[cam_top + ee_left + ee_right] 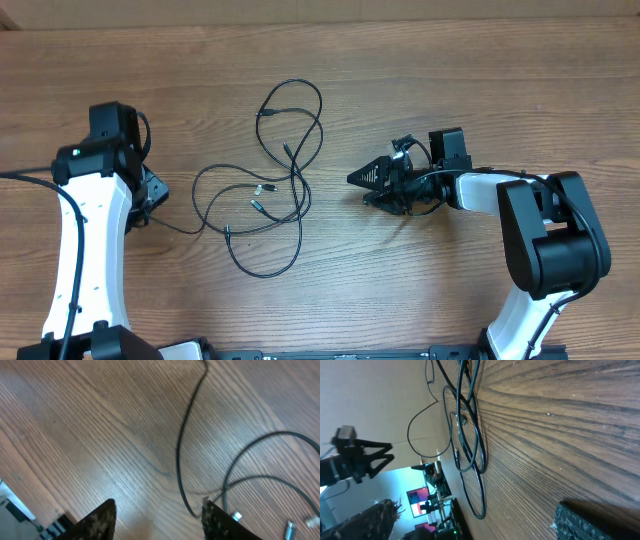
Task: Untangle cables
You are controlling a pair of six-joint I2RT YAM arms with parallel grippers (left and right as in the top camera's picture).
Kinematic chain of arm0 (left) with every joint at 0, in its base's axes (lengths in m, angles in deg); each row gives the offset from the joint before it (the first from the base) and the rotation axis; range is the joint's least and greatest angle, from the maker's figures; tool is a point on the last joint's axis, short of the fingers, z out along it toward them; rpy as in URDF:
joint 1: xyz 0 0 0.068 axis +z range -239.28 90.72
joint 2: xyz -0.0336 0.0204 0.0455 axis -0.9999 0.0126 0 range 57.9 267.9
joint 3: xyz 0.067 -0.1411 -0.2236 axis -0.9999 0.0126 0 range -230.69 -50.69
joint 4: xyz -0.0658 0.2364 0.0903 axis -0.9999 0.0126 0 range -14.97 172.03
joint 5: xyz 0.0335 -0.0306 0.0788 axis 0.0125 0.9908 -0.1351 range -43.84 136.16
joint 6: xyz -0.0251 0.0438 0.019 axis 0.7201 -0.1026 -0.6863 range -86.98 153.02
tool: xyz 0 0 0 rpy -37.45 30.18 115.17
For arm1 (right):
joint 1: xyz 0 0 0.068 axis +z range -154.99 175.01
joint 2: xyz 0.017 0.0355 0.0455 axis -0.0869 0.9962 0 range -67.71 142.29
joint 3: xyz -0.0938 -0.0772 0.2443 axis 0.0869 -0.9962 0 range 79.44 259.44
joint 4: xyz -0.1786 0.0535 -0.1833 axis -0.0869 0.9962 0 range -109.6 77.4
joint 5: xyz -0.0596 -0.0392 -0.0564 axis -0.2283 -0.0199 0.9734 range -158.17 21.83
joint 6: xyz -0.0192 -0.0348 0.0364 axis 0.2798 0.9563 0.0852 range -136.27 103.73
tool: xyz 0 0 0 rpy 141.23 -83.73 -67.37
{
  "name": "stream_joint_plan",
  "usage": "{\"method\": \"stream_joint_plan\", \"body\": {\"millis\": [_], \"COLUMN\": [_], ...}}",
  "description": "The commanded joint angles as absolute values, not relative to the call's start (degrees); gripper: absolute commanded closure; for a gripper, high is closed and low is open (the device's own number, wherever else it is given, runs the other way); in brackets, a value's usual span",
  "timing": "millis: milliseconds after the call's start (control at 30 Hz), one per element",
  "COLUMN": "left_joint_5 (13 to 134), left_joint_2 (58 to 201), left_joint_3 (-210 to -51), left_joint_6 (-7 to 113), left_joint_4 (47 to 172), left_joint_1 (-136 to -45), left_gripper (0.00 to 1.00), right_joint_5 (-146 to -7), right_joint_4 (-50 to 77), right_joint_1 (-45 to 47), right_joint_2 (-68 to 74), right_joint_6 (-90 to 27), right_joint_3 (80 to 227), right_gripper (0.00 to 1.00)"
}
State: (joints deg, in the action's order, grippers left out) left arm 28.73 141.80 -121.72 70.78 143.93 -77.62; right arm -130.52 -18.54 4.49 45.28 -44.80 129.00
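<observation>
I see wood-grain tabletop beneath and ahead of the left fingers. Far past the right fingers are a pale wall and blue-lit screens.

One left claw, one right claw, one tangle of cables, one table.

**Wood grain, matt cords, rough pads**

The table is brown, wood-grained and smooth, with a soft sheen where the light falls. The cables have matt black, rubbery-looking jackets, and one plug tip is bright silver metal. The fingers of the left gripper look rough and mottled dark, as does the right gripper. The left arm has a smooth white plastic shell.
</observation>
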Motion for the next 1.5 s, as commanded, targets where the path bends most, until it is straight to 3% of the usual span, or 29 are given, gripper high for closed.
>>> {"method": "stream_joint_plan", "body": {"millis": [0,200,467,500,600,867,1300,1400,1467], "left_joint_5": [26.87,27.20,29.72,29.72,29.74,31.00,31.42,31.88,32.45], "left_joint_2": [142.00,142.02,142.02,142.02,142.02,142.43,145.60,145.60,145.58], "left_joint_3": [-117.30,-111.68,-110.88,-110.88,-110.88,-110.77,-110.77,-110.77,-110.79], "left_joint_6": [72.27,72.27,72.53,72.53,72.53,72.49,72.47,72.31,69.51], "left_joint_4": [139.62,132.63,131.67,131.45,131.32,130.53,128.63,128.32,128.28], "left_joint_1": [-75.78,-74.60,-74.62,-74.62,-74.62,-74.67,-74.67,-74.67,-74.67], "left_gripper": [0.50,0.39,0.39,0.47,0.51,0.81,0.81,0.94,0.96], "right_joint_5": [-123.46,-123.46,-123.46,-123.46,-123.46,-123.46,-123.46,-123.46,-123.46], "right_joint_4": [-17.82,-17.82,-17.82,-17.82,-17.82,-17.84,-17.82,-17.82,-17.82], "right_joint_1": [4.38,4.38,4.38,4.38,4.38,4.38,4.38,4.38,4.38], "right_joint_2": [45.82,45.82,45.82,45.82,45.82,45.82,45.82,45.82,45.82], "right_joint_6": [-44.80,-44.80,-44.80,-44.80,-44.80,-44.80,-44.80,-44.80,-44.80], "right_joint_3": [128.56,128.56,128.56,128.56,128.56,128.56,128.56,128.56,128.56], "right_gripper": [0.00,0.00,0.00,0.00,0.00,0.00,0.00,0.00,0.00]}}
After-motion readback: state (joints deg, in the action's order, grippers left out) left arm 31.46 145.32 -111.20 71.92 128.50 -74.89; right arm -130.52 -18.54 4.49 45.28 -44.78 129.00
